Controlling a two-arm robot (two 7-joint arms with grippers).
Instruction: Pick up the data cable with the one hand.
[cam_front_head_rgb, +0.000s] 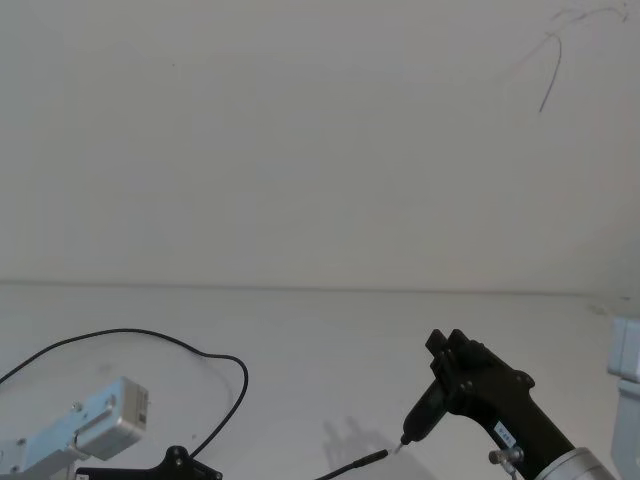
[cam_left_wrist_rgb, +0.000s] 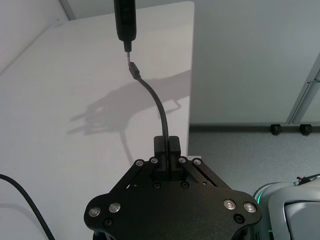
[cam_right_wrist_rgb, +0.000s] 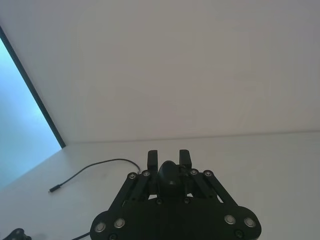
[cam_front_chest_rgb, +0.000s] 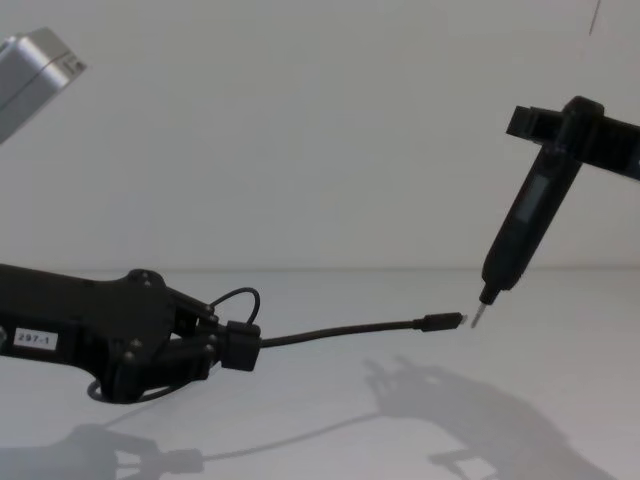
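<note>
So the pick-up looks basically done here. The left tool (cam_front_chest_rgb: 240, 347) is clamped on the data cable (cam_front_chest_rgb: 340, 331), fingers closed on it well back from the plug end, and that end sticks out off the worktop (cam_front_chest_rgb: 560, 340) toward the right, clear in the air with its shadow underneath. The rest of the cord loops back on the left side of the worktop, a big arc trailing behind the arm.

The right tool (cam_front_head_rgb: 440, 362) is on the right, clamped on a pen-like black tool body (cam_front_chest_rgb: 525, 225) that angles down. Its small tip sits just beside the cable's plug (cam_front_chest_rgb: 440, 321), nearly touching; I can't tell if it actually makes contact.

From what I can see, the grab and lift of the plug end is finished. What's left is maybe just holding it steady, or getting the slack off the worktop if that counts.
</note>
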